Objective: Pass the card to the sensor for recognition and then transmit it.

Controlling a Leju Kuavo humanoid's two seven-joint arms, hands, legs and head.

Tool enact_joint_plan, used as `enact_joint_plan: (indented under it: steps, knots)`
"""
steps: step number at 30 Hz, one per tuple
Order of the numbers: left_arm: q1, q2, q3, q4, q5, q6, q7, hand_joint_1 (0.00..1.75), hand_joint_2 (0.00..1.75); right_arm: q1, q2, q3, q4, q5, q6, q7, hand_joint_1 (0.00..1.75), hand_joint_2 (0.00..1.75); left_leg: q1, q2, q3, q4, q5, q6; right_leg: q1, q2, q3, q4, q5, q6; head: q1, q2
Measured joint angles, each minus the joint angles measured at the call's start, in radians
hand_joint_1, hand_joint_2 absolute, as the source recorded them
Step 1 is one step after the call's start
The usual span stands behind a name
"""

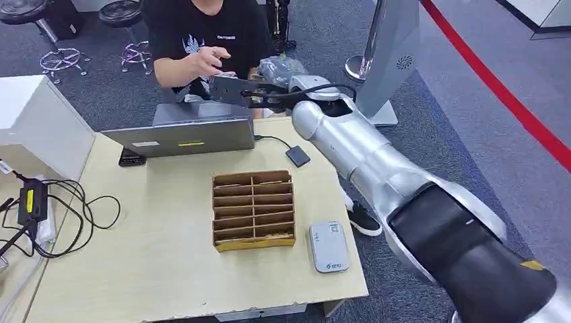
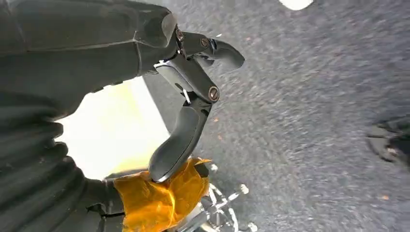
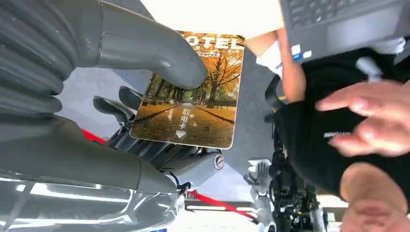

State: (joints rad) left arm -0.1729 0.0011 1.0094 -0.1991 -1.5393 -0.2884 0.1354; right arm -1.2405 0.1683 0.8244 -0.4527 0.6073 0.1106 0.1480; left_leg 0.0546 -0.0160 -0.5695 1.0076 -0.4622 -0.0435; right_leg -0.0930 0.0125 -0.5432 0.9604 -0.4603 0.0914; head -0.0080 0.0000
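Observation:
My right hand [image 1: 273, 91] reaches out past the table's far edge and pinches a hotel card [image 1: 227, 88] between the thumb and the fingers. In the right wrist view the card [image 3: 189, 101] shows an autumn tree avenue, with the thumb [image 3: 159, 53] pressed on its face. A person in a black shirt [image 1: 202, 27] stands behind the table, one hand [image 1: 207, 62] just above the card and spread close to it [image 3: 367, 116]. A small black pad [image 1: 297, 156] on a cable and a grey flat device [image 1: 328, 246] lie on the table. My left hand [image 2: 188, 101] hangs over the carpet, fingers apart, holding nothing.
A grey laptop [image 1: 182, 134] stands at the table's far edge, its back towards me. A cardboard divider box [image 1: 254, 208] sits mid-table [image 1: 155, 269]. Tangled black cables [image 1: 60, 208] and a white box [image 1: 34, 121] are at the left. A grey stand [image 1: 390, 54] rises behind my right arm.

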Motion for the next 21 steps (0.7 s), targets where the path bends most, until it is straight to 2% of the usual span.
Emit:
enact_joint_plan:
  steps: [6, 13, 17, 21]
  knots:
    - [-0.004, -0.003, -0.020, 0.000, 0.000, -0.002, -0.001, 0.00, 1.75, -0.020, 0.050, 0.009, 0.069, 0.000, -0.020, -0.014, 1.75, 1.75, 0.000, 0.000, 0.000, 0.000, 0.000, 0.000, 0.000, 0.000, 0.000, -0.001, 0.000, 0.000, 0.000, 0.000]
    - [-0.004, -0.004, -0.035, 0.000, 0.000, -0.003, -0.001, 0.00, 1.75, -0.021, 0.066, 0.012, 0.107, 0.021, -0.034, -0.021, 1.75, 1.75, 0.000, 0.000, 0.000, 0.000, 0.000, 0.000, 0.000, 0.000, 0.000, -0.001, 0.000, 0.000, 0.000, 0.000]
    - [-0.004, -0.005, -0.040, 0.000, 0.000, -0.003, -0.001, 0.00, 1.75, -0.019, 0.075, 0.013, 0.120, 0.021, -0.074, -0.010, 1.75, 1.75, 0.000, 0.000, 0.000, 0.000, 0.000, 0.000, 0.000, 0.000, 0.000, -0.001, 0.000, 0.000, 0.000, 0.000]
    - [-0.004, -0.006, -0.040, 0.000, 0.000, -0.003, -0.001, 0.00, 1.75, -0.018, 0.080, 0.012, 0.130, 0.021, -0.082, -0.010, 1.75, 1.75, 0.000, 0.000, 0.000, 0.000, 0.000, 0.000, 0.000, 0.000, 0.000, -0.001, 0.000, 0.000, 0.000, 0.000]
